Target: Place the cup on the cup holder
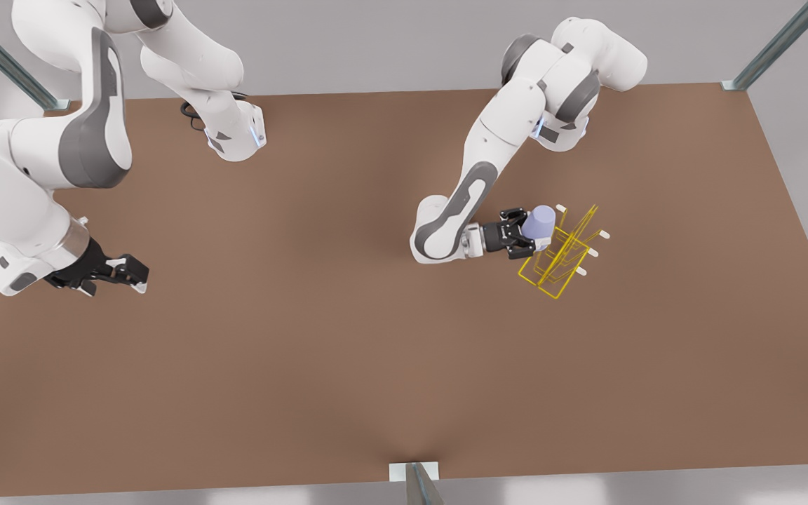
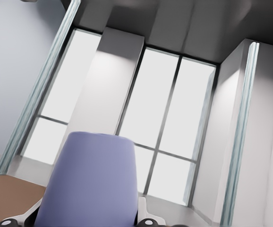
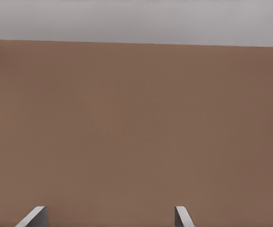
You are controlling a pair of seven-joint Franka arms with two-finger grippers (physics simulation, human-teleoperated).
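Two arms work the brown table [image 1: 306, 351]. Left gripper [image 1: 532, 232] clamps the cup [image 1: 539, 223] just beside the cup holder [image 1: 562, 256], front view's right. Right gripper [image 1: 130, 274] waits, fingers spread, far left.

Front cam: high above the bench [image 1: 348, 365], looking steeply down, far enough to take in nearly the whole brown top, both arms and corner posts.

Left wrist cam: rides the arm on the front view's right, tipped upward toward wall and tall windows [image 2: 169, 118], v. close behind the cup [image 2: 87, 182]; shares w/ front view the cup and a sliver of bench.

Right wrist cam: rides the arm on the front view's left, well above the bench, facing across it to the far edge and wall; shares w/ front view bare bench.
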